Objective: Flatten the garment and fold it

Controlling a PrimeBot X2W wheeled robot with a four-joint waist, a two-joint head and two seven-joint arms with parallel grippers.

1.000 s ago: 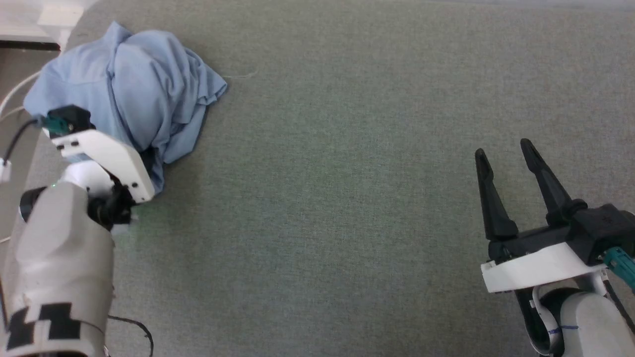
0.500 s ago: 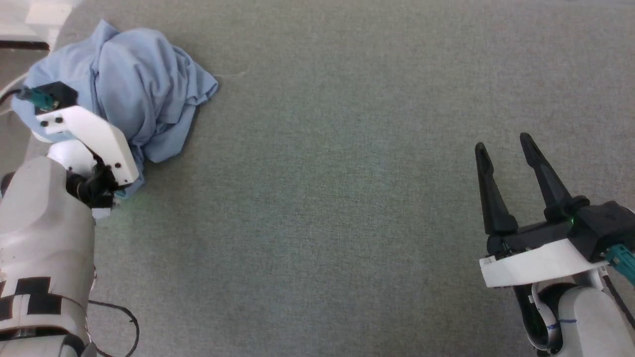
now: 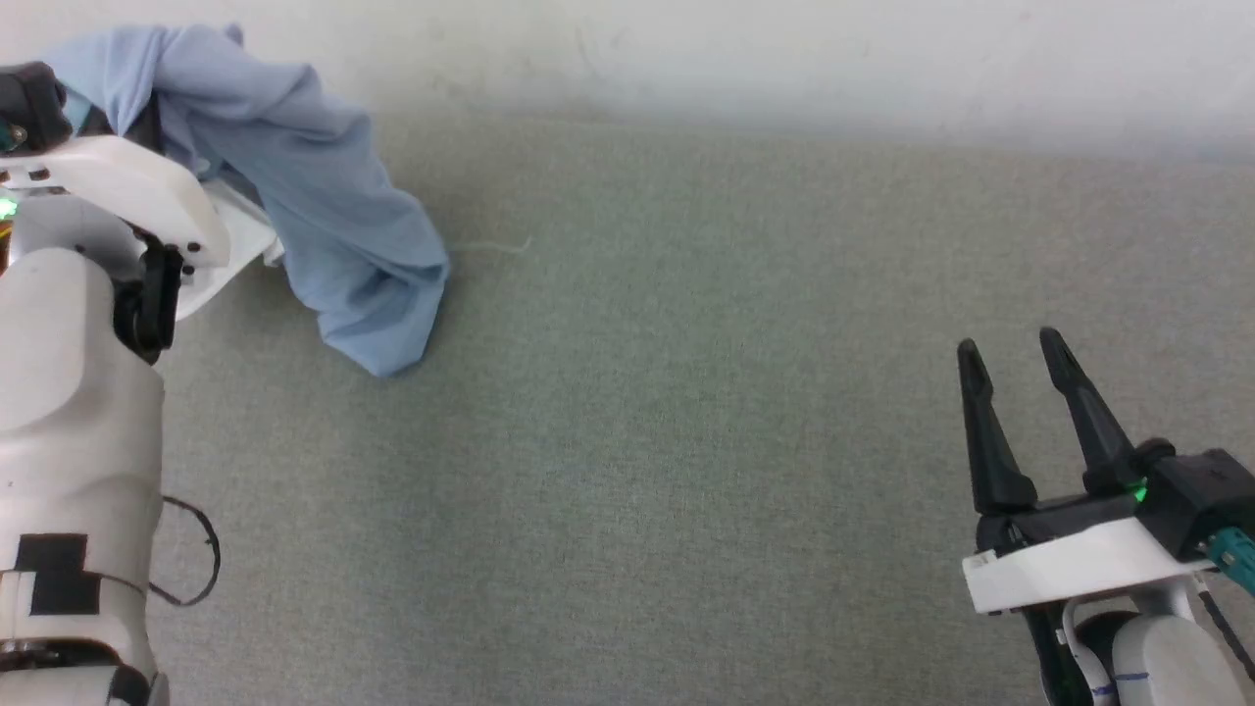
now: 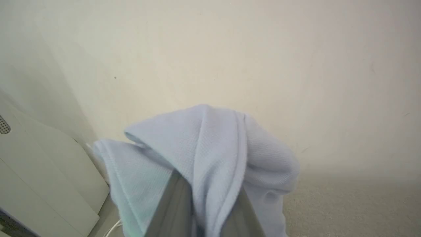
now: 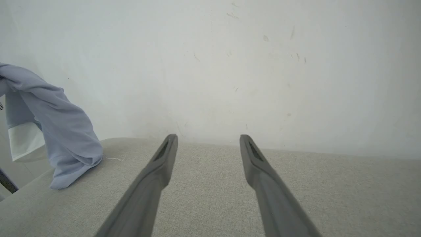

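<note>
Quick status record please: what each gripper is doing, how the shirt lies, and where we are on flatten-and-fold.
left gripper: jaws shut on the garment, fabric draped over them
right gripper: jaws open, empty, well apart from the garment
garment: light blue, bunched, hanging from the left gripper; lower end rests on the grey surface
position: far left of the surface, near the wall
progress: not flattened, not folded

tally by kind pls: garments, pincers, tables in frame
Garments: 1, the light blue shirt, bunched, hanging from the left pincer.
Pincers: 2, the left pincer shut on the light blue shirt, the right pincer open and empty.
Tables: 1, the grey-green table.
Total: 4.
</note>
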